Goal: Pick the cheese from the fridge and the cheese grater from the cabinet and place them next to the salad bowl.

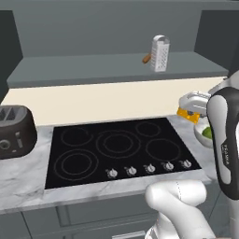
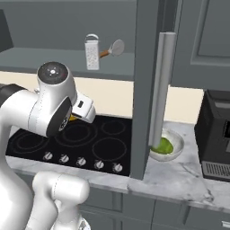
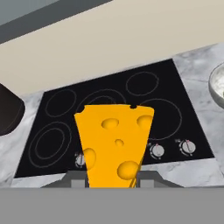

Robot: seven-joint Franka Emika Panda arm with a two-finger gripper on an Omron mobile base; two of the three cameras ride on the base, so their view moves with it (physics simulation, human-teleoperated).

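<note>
Cheese [image 3: 114, 142] held in the pincer [image 3: 111, 177] above the stove [image 3: 65, 131]

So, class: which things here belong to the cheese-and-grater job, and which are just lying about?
Job:
- cheese, held in the end effector
- cheese grater on the cabinet shelf
- salad bowl

Lying about:
- toaster
- stove
- coffee machine
- brown-handled utensil

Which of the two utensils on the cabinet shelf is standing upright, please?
The cheese grater, a silver perforated box with a loop handle on top. The small brown-handled utensil beside it lies on the shelf instead.
</note>
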